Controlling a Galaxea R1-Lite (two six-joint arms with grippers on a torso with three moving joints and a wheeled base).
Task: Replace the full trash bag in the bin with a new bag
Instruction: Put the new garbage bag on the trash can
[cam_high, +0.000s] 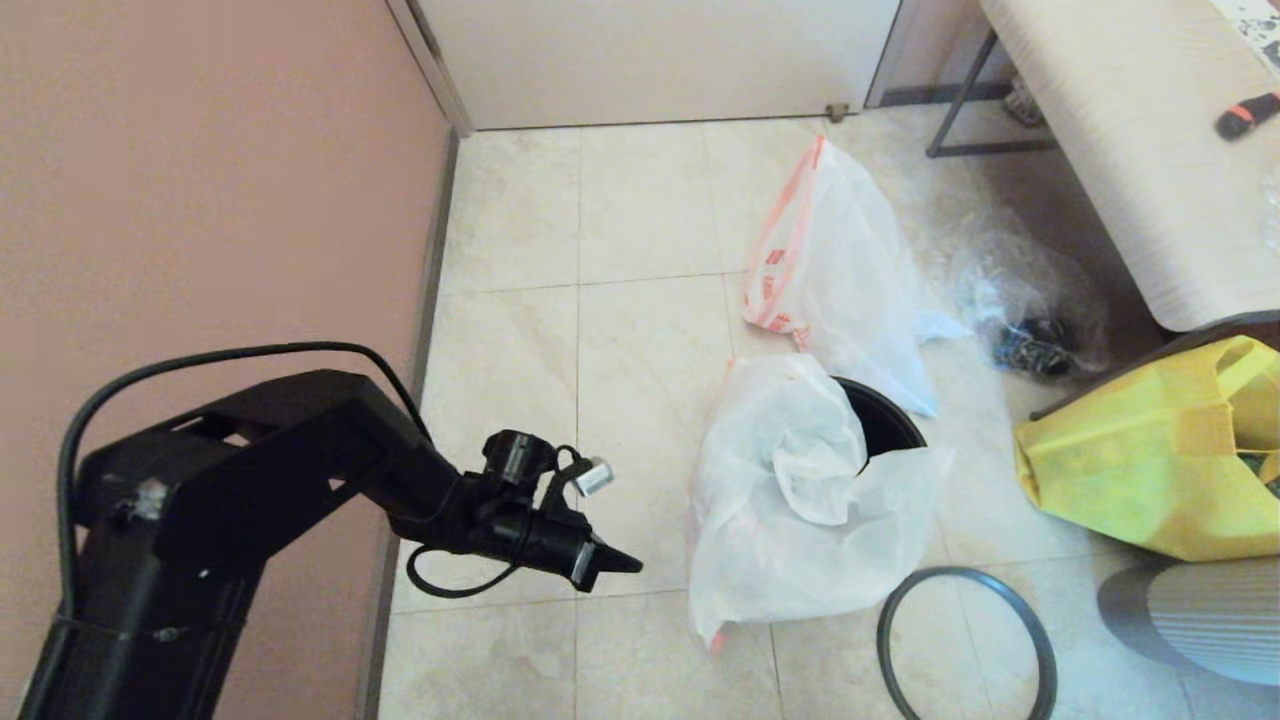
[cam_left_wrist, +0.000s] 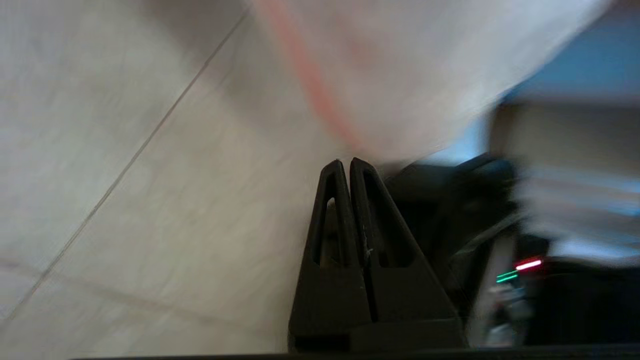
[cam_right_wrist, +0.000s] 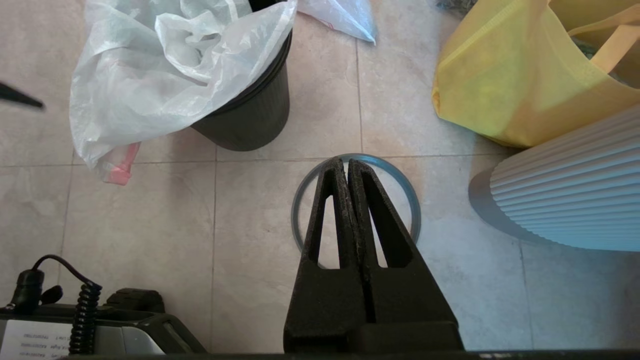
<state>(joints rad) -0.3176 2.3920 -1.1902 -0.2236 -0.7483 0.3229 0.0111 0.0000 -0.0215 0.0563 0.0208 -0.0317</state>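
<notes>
The black bin (cam_high: 885, 420) stands on the tiled floor with the thin new bag (cam_high: 790, 500) draped loosely over its near-left side, its pink edge hanging down to the floor. Behind the bin sits the full trash bag (cam_high: 840, 270), white with a red-orange band and red print. The grey rim ring (cam_high: 965, 640) lies flat on the floor in front of the bin. My left gripper (cam_high: 625, 565) hovers left of the new bag, shut and empty. In the right wrist view my right gripper (cam_right_wrist: 346, 161) is shut, empty, and held above the ring (cam_right_wrist: 415, 200), near the bin (cam_right_wrist: 250, 115).
A clear bag with dark items (cam_high: 1030, 310) lies right of the full bag. A yellow tote (cam_high: 1150, 460) and a white ribbed body (cam_high: 1200, 610) stand at the right. A table (cam_high: 1120, 120) fills the back right, a pink wall (cam_high: 200, 180) the left.
</notes>
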